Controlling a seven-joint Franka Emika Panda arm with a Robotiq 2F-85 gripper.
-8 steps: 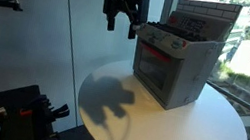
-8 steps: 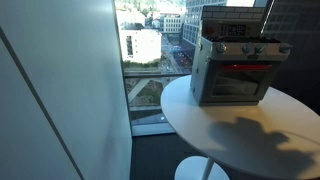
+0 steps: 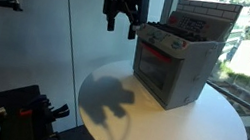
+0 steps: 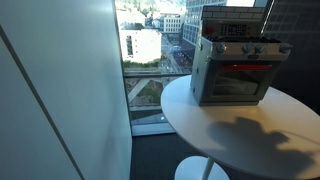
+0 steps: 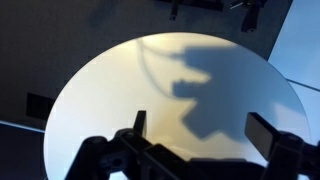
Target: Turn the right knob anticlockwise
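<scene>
A grey toy oven point(image 3: 174, 66) with a dark window, a red handle above it and a row of small knobs point(image 3: 176, 44) along its top front stands at the far side of a round white table point(image 3: 147, 124). It also shows in an exterior view point(image 4: 235, 68), knobs point(image 4: 252, 49) along its top edge. My gripper point(image 3: 121, 22) hangs in the air above the table, to the side of the oven and apart from it, jaws open and empty. In the wrist view my gripper point(image 5: 202, 130) looks down on the bare tabletop point(image 5: 110, 90); the oven is out of that view.
A raised back panel stands at the rear of the oven, part of it. A tall window with a city view point(image 4: 150, 45) runs beside the table. Dark equipment point(image 3: 27, 110) sits low beside the table. The arm's shadow point(image 3: 115, 99) falls on the tabletop.
</scene>
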